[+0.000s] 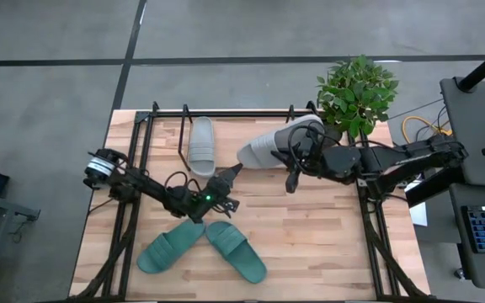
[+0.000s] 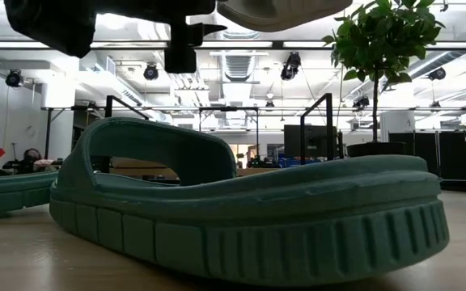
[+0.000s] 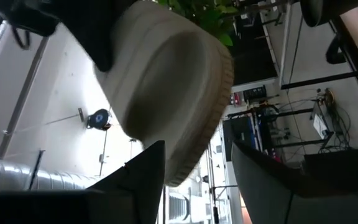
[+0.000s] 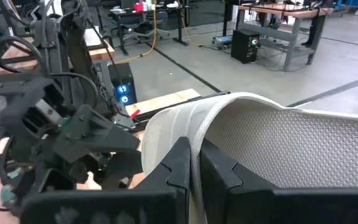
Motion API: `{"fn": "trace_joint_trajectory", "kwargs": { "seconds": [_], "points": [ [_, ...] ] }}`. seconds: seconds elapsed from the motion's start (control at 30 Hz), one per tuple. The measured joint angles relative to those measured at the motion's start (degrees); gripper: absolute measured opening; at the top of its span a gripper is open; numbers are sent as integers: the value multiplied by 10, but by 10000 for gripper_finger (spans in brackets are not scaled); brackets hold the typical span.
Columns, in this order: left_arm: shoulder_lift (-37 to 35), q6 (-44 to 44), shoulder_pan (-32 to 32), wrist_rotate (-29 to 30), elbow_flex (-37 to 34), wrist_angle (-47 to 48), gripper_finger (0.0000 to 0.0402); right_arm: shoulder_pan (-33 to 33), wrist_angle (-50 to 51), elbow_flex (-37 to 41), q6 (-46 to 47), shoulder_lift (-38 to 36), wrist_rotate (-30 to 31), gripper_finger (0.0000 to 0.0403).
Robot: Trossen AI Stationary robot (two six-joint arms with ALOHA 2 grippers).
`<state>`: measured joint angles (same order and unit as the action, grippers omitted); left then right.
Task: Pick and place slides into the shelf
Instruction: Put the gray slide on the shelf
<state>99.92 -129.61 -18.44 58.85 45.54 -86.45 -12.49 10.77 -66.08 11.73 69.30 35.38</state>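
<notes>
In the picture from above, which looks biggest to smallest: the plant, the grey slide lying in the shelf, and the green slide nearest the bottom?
1. The plant looks biggest, its leaves spread widest.
2. The green slide looks next biggest.
3. The grey slide looks smallest.

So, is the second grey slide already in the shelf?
Not yet. The right gripper holds the grey slide up by its strap, lifted beside the shelf.

Left arm: reaches in from the left, raised over the table's middle.
Left gripper (image 1: pixel 232 171): fingers apart, holding nothing.
Right arm: stretches in from the right.
Right gripper (image 1: pixel 292 172): pinched tight on a grey slide (image 1: pixel 268 147).
</notes>
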Motion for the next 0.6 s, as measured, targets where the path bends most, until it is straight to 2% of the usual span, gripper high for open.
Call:
{"fn": "trace_joint_trajectory", "kwargs": {
  "seconds": [0.07, 0.17, 0.23, 0.6],
  "points": [
    [-1, 0, 2, -6, 0, -1, 171, 8, 1, 0, 8, 0, -11, 12],
    [-4, -3, 8, -9, 5, 0, 171, 19, -1, 0, 27, 1, -70, 12],
    [-4, -3, 13, -9, 11, -1, 171, 24, -2, 0, 39, 4, -86, 12],
    [9, 9, 31, -14, 17, 5, 171, 28, -3, 1, 43, 9, -103, 12]
  ]
}}
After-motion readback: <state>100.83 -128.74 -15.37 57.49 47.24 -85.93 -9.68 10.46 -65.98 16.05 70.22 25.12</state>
